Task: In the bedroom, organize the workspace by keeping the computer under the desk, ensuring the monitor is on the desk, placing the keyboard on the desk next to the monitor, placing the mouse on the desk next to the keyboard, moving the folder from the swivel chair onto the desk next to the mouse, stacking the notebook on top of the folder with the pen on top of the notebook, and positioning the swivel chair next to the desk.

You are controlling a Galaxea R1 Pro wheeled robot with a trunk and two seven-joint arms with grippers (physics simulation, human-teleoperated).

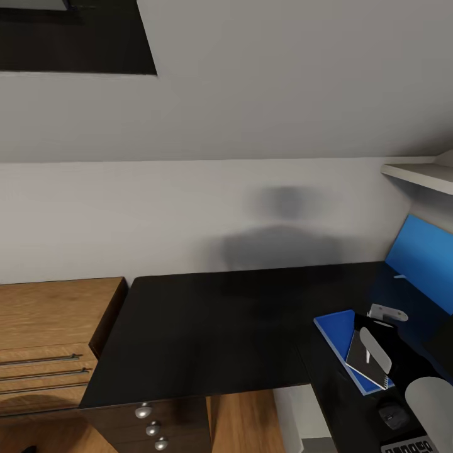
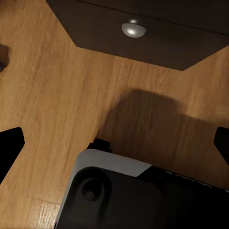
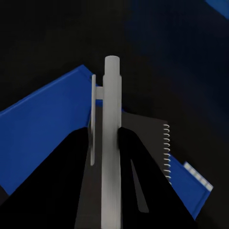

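On the black desk, at its right corner, lies the blue folder. The dark spiral notebook rests on top of it. My right gripper is shut on the light grey pen, held over the notebook and folder; whether the pen touches them I cannot tell. The dark mouse and a corner of the keyboard lie nearer on the desk. The monitor stands at the right with a blue screen. My left gripper is open above the floor.
A light-wood chest of drawers stands left of the desk. A black drawer unit with silver knobs sits under the desk's front edge. A white shelf juts out above the monitor. The sloped grey wall rises close behind.
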